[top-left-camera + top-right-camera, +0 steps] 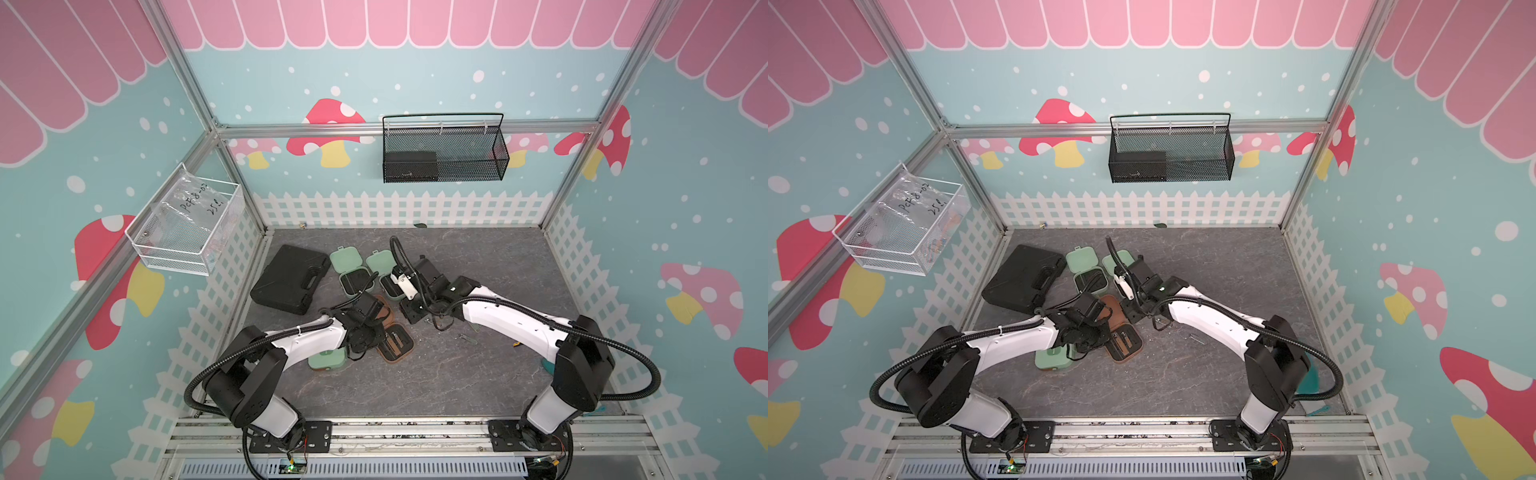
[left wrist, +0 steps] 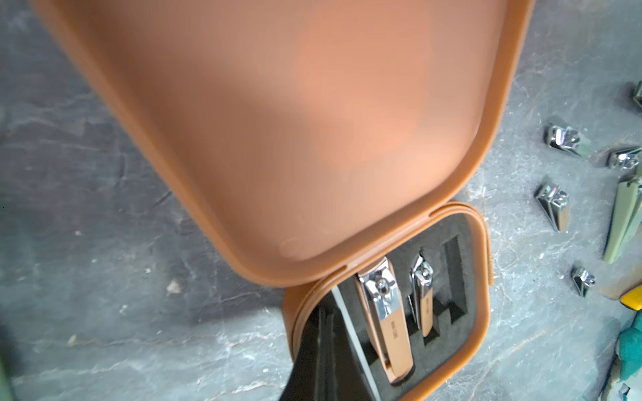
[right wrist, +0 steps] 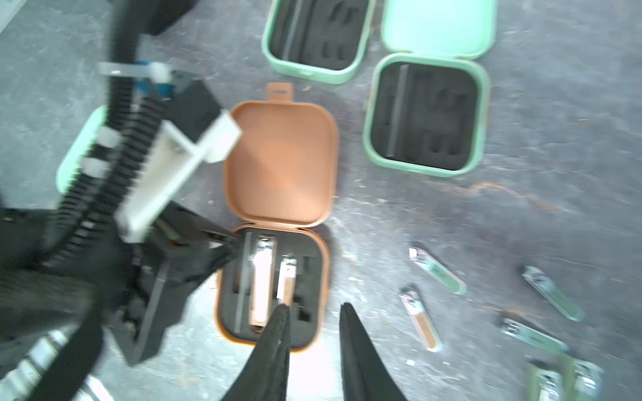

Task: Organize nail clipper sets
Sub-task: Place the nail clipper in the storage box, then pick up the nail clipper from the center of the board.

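A: What is lying on the worktop (image 1: 478,374), going left to right?

B: In both top views a big black case (image 1: 291,279) is sitting far left. Beside it, two open green cases (image 1: 350,272) are showing empty black inserts. A shut green case (image 1: 328,360) is lying nearer the robot, half under the left arm. The brown case (image 3: 274,288) is lying open mid-worktop with its lid flat, and two clippers (image 2: 385,319) are sitting in its insert. Loose clippers (image 3: 437,270) are lying scattered to its right.

A: Where are the claws standing?

B: The left claw (image 2: 324,319) is pressed together. Its tip is dipping into the brown case's insert at the edge nearest the left arm, and I cannot tell whether it is pinching anything. The right claw (image 3: 314,343) is spread and empty, hovering just over the brown case's near rim. One finger is hanging over the insert and the other over bare worktop. The loose clippers are lying off to its side, apart from it.

A: How will these things be handling?

B: The clippers are looking small, hard and smooth, so probably light and slippery. As they are lying flat, pinching across the narrow sides near the middle seems best. The cases are looking light and stiff, with lids likely swinging on the hinge. Taking hold at the base rim seems safest.
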Motion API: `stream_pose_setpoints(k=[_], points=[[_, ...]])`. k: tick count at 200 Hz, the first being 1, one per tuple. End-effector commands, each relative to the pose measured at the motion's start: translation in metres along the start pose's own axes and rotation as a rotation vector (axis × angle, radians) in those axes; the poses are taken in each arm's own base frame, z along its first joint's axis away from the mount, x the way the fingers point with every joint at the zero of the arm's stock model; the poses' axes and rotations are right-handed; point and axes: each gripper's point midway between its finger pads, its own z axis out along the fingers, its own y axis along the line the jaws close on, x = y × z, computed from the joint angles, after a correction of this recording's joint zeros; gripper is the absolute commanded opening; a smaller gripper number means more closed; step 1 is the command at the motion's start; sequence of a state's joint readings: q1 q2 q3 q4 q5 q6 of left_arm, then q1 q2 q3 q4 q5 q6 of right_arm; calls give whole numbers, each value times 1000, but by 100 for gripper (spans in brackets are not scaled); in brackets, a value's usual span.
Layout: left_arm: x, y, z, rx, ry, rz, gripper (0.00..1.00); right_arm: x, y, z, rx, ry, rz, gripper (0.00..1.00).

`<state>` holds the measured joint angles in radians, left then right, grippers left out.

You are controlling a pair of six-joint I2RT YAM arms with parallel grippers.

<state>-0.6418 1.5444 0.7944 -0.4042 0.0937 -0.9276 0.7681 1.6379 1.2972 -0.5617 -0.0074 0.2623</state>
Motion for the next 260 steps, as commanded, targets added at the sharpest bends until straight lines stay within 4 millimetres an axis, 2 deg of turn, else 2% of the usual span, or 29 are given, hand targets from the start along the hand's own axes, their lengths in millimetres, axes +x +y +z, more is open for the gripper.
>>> stream_pose_setpoints(k=[1, 18, 38, 81, 148, 156, 161, 177, 226, 260], points=[[10, 15, 3, -59, 28, 8, 0, 56, -43, 18, 72, 177, -58, 30], [10, 15, 2, -59, 29, 8, 0, 71, -61, 25, 89, 219, -104, 33], [10, 16, 3, -62, 26, 4, 0, 82, -71, 33, 100, 256, -152, 36], [10, 16, 4, -62, 34, 4, 0, 88, -71, 57, 66, 302, -171, 42], [10, 17, 4, -65, 31, 5, 0, 89, -78, 80, 74, 346, -192, 43], [11, 17, 4, -65, 33, 5, 0, 88, -79, 80, 75, 342, -191, 43], [11, 17, 4, -66, 34, 5, 0, 97, -80, 88, 69, 374, -191, 42], [12, 18, 5, -69, 36, 6, 0, 100, -81, 92, 60, 385, -187, 41], [12, 18, 5, -68, 37, 5, 0, 117, -79, 98, 2, 441, -163, 32], [12, 18, 4, -66, 36, 4, 0, 137, -75, 101, -64, 509, -131, 26]])
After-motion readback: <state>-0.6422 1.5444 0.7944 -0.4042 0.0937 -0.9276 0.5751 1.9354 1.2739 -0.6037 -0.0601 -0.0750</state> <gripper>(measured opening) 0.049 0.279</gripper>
